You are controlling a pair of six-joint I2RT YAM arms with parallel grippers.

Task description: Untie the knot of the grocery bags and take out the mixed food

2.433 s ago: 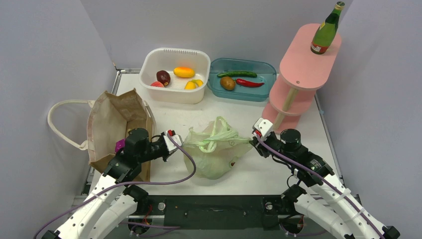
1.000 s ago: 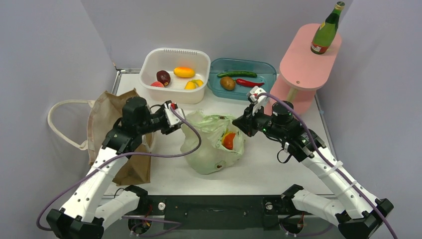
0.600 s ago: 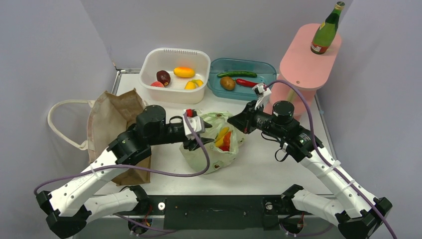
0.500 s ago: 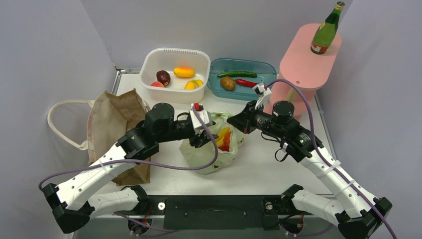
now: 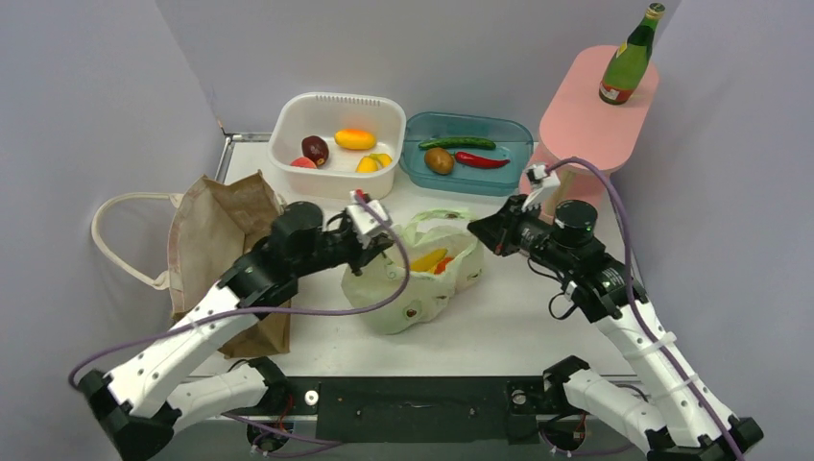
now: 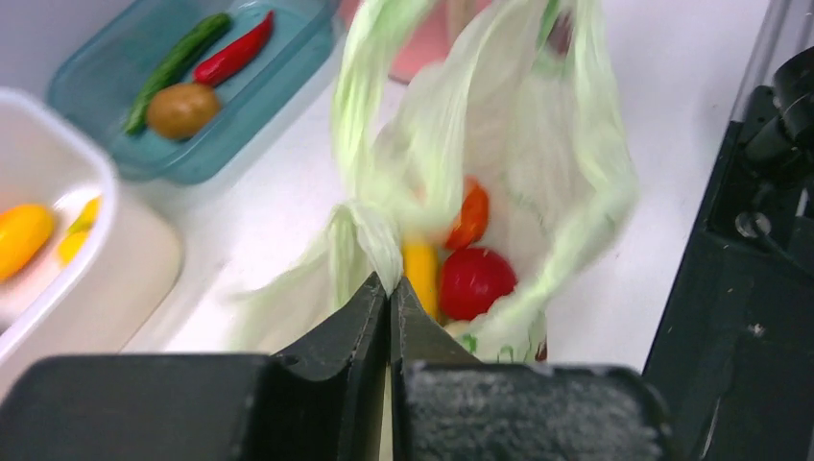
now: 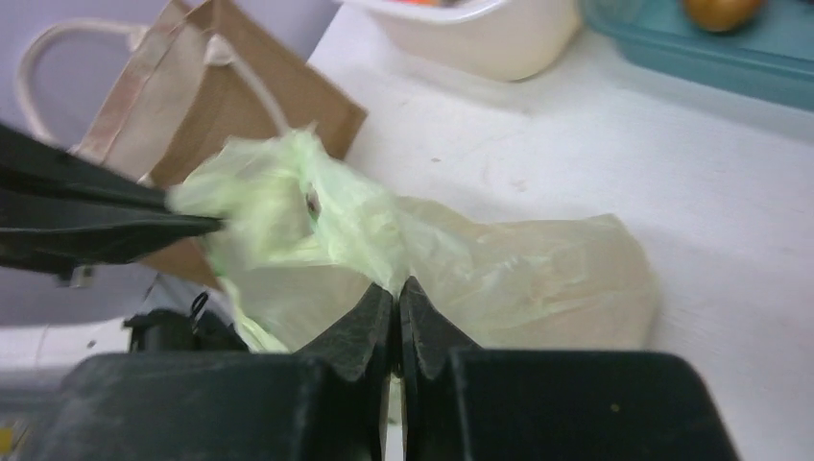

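The pale green plastic bag (image 5: 422,293) sits mid-table with its mouth pulled wide between both arms. My left gripper (image 5: 384,248) is shut on the bag's left rim; the wrist view shows the plastic pinched at the jaw tips (image 6: 389,288). My right gripper (image 5: 477,230) is shut on the right rim (image 7: 396,288). Inside the bag lie a red round fruit (image 6: 475,280), a yellow piece (image 6: 420,274) and an orange piece (image 6: 470,213). The brown paper bag (image 5: 226,230) stands at the left, its white loop handle off the table edge.
A white basin (image 5: 336,97) with several fruits and a teal tray (image 5: 467,119) holding a cucumber, a red chilli (image 5: 482,160) and a potato stand at the back. The pink tiered shelf (image 5: 586,125) at the right carries a green bottle (image 5: 629,58).
The left gripper has gone from open to shut on the bag's left rim. The right arm has drawn back to the right, and the bag's mouth is stretched wider.
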